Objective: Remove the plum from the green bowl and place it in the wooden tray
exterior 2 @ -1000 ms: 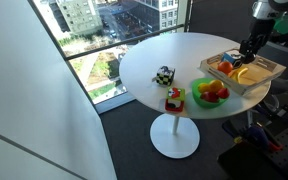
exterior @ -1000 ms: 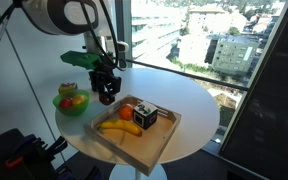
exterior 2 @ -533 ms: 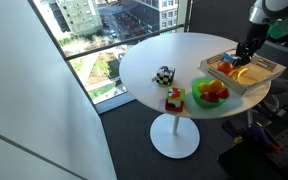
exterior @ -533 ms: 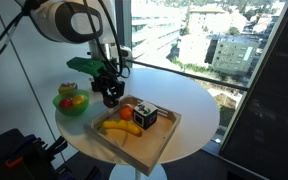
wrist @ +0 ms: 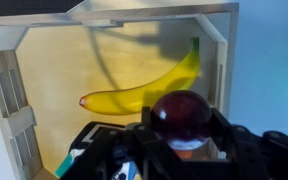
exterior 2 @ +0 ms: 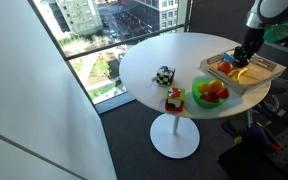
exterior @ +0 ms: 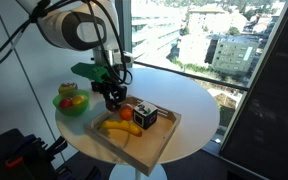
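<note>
Hand (wrist: 181,135): I gripped the plum (wrist: 181,110) above the wooden tray (wrist: 12,95) | Risk: I judged a high release might bounce it off the banana (wrist: 144,92).

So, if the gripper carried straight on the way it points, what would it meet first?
Probably the wooden tray floor beside the banana; the gripper points down, opening around the plum. Depth is unclear, so the banana could come first.
</note>
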Tool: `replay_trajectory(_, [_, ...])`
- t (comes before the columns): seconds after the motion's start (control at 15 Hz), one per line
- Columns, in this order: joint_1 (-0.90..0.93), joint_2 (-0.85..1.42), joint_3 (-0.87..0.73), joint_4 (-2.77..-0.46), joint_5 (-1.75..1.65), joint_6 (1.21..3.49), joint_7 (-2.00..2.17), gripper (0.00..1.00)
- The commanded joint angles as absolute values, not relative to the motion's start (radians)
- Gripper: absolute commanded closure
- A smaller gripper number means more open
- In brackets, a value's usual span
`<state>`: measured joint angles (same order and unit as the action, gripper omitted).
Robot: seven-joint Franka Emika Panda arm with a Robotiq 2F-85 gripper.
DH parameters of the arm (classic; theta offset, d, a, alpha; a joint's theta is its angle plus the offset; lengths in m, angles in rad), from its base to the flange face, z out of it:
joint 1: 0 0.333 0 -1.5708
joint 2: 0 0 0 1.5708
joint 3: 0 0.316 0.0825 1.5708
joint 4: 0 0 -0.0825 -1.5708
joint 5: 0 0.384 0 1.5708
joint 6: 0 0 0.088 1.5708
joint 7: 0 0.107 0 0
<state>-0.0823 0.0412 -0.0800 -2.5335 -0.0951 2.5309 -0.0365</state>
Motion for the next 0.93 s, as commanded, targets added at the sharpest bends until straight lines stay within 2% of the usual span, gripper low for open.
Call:
replay_trajectory(0.0, [-0.082, 0.061, -0.088, -2.513, -0.134, 2.535, 0.0, 0.11])
replay_trajectory(0.07, [-0.082, 0.062, -0.089, -2.512, -0.135, 2.535, 0.001, 0.02])
replay_trajectory(0.13, [-0.082, 0.061, -0.089, -2.512, -0.136, 2.534, 0.001, 0.0])
replay_trajectory(0.87, [-0.09, -0.008, -0.1, -2.483, -0.114, 2.437, -0.02, 0.0])
